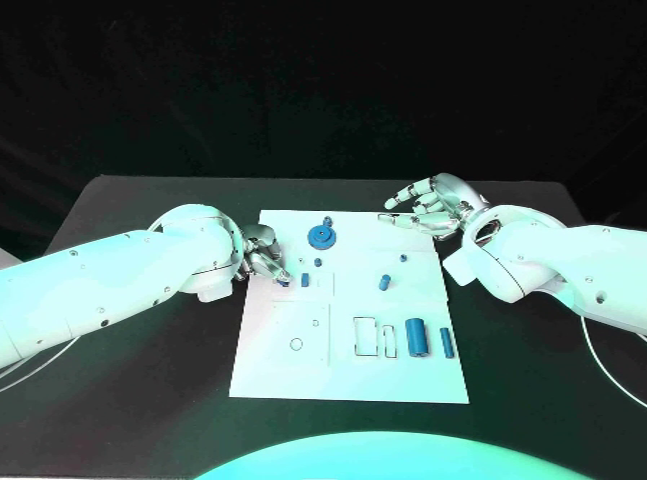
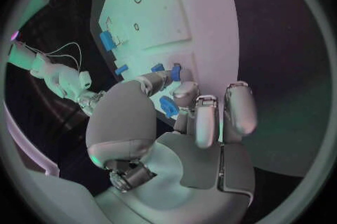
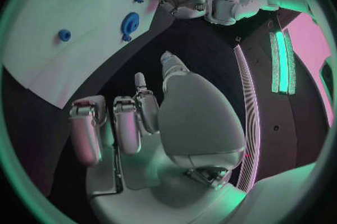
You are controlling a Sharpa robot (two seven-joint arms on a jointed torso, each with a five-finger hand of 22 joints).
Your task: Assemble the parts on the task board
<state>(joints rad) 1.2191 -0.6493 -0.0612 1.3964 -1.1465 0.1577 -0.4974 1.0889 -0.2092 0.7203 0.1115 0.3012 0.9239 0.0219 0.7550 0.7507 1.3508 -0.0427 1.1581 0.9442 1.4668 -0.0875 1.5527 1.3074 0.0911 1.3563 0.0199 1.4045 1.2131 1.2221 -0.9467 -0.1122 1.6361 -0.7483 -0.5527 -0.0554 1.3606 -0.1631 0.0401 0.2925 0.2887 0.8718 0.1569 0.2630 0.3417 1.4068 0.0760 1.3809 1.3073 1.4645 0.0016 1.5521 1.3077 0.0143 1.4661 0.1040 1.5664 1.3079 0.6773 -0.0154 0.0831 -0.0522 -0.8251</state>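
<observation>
Head view: left hand pinches a part at board left edge; loose pinch risks drop. Right hand empty, fingers apart.

— Any writing you can read from here, on the task board or the blue parts?

— None. The board carries only thin outlined shapes, a circle and some rectangles, no letters or numbers. Nothing legible on the white arms or the desk either.
</observation>
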